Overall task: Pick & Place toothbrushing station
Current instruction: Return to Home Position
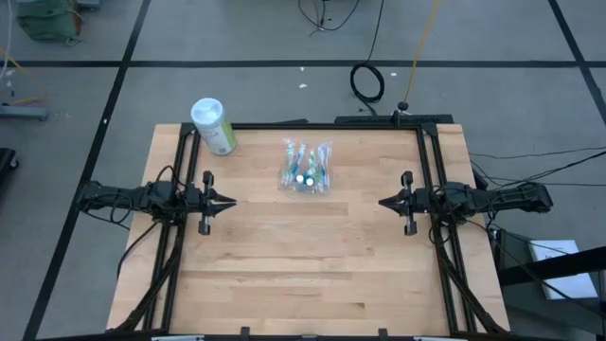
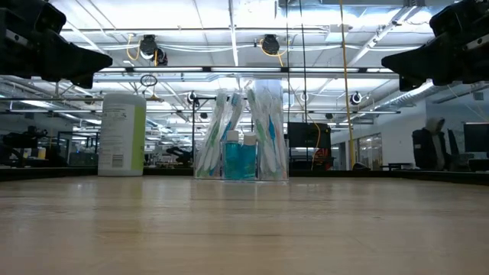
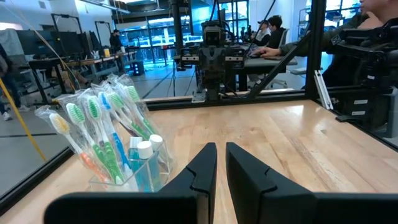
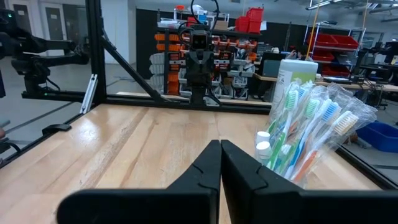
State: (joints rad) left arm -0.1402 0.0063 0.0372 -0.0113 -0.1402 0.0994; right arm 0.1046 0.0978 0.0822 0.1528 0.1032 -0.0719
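Note:
The toothbrushing station (image 1: 306, 169) is a small clear plastic holder standing upright on its base on the far middle of the table. It holds several wrapped toothbrushes and two small blue bottles with white caps. It also shows in the low view (image 2: 242, 137), the left wrist view (image 3: 118, 140) and the right wrist view (image 4: 308, 130). My left gripper (image 1: 230, 201) is slightly open and empty at the table's left side, above the table. My right gripper (image 1: 383, 203) is shut and empty at the right side, above the table.
A pale-green cylinder with a white lid (image 1: 213, 125) stands at the far left of the table, left of the station. The black frame rails (image 1: 424, 161) run along the table's left, right and far edges. Bare wood lies between the grippers and toward the near edge.

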